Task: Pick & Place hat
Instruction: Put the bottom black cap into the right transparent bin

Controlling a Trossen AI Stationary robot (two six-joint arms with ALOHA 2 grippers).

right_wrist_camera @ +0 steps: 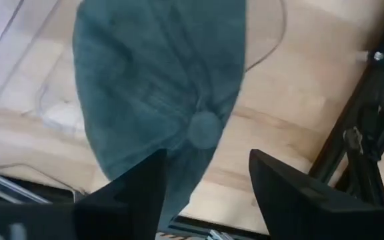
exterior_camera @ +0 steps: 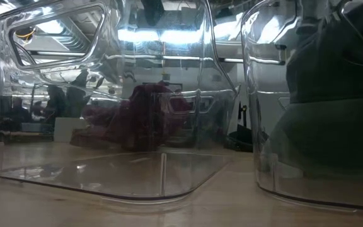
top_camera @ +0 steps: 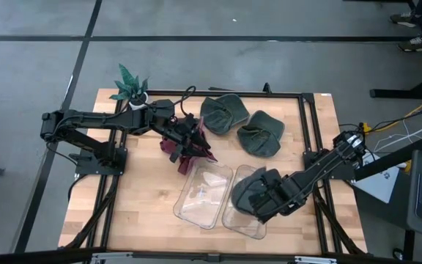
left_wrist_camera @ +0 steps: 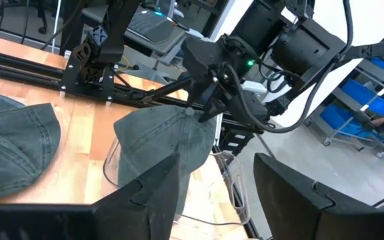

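A dark green hat (top_camera: 249, 189) stands in the right clear bin (top_camera: 253, 229), crown and top button (right_wrist_camera: 204, 128) facing my right wrist camera. My right gripper (top_camera: 264, 196) is over it and open, fingers on either side of the hat's upper edge (left_wrist_camera: 193, 112). In the low view the green hat (exterior_camera: 333, 94) fills that bin (exterior_camera: 263, 126). My left gripper (top_camera: 196, 143) is open above a maroon hat (top_camera: 183, 152) lying on the table; nothing shows between its fingers (left_wrist_camera: 219, 193). Two more green hats (top_camera: 222, 114) (top_camera: 262, 133) lie flat near the far edge. My right gripper comes from above, slanting in from the table's right, open around the green hat's upper edge (left_wrist_camera: 193, 112). Whether a finger touches the cloth, I cannot tell. The hat's lower part rests inside the right bin.
A second clear bin (top_camera: 202, 192) sits left of the filled one, nothing in it, and is seen close up in the low view (exterior_camera: 106, 94). A potted plant (top_camera: 132, 84) stands at the far left corner. Black frame rails (top_camera: 306, 93) border the table; bare wood lies at near left.
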